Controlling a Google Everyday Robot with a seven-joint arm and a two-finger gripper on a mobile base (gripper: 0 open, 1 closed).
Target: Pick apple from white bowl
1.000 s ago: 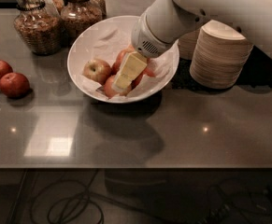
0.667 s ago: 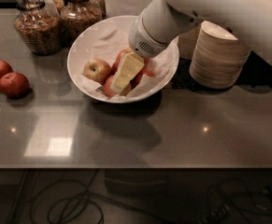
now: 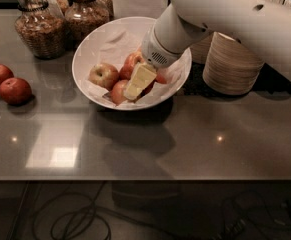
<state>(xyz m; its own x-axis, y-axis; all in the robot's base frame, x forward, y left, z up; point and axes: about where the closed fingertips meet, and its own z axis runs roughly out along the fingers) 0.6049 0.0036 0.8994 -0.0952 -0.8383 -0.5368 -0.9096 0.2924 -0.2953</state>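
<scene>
The white bowl (image 3: 92, 46), wide and lined with crumpled white paper, stands on the grey table at the centre back. It holds several red-yellow apples: one at the left (image 3: 103, 75), one at the front (image 3: 118, 92), one at the back (image 3: 132, 61). My gripper (image 3: 138, 82) reaches down from the upper right into the bowl. Its cream tip sits among the apples, against the front and back ones. The white arm (image 3: 220, 14) hides the bowl's right side.
Three loose red apples (image 3: 15, 90) lie at the table's left edge. Two glass jars (image 3: 37, 26) stand behind the bowl at the left. A stack of beige disposable bowls (image 3: 232, 66) stands right of the bowl. Cables lie on the floor under the table.
The arm's upper part has shifted slightly to the left. The gripper stays down among the apples in the bowl.
</scene>
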